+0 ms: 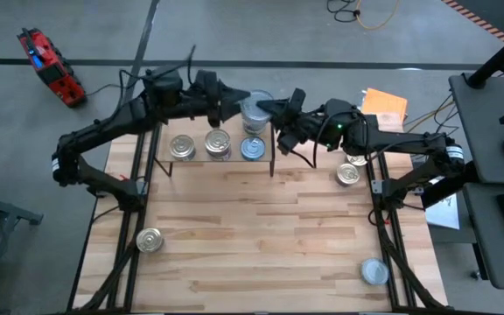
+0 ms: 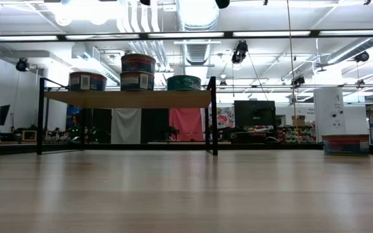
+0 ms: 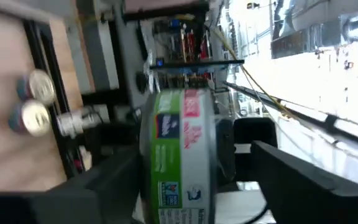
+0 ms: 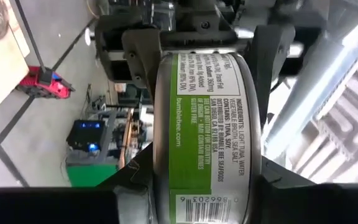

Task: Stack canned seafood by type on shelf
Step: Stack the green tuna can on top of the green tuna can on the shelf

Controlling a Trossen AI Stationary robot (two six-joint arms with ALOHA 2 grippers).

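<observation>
Now the left pincer (image 1: 233, 103) releases and the right pincer (image 1: 268, 107) clamps one green-labelled tin (image 1: 255, 110) above the shelf (image 2: 127, 98).

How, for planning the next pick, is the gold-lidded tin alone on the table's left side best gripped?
Probably from straight above, fingers across its side wall: the gold-lidded tin sits flat, lid up, the black rail right beside it. The left gripper and right gripper are at a green-labelled can.

L gripper (image 1: 232, 103), R gripper (image 1: 265, 108) facing, L jaws opening, R jaws clamped
</observation>
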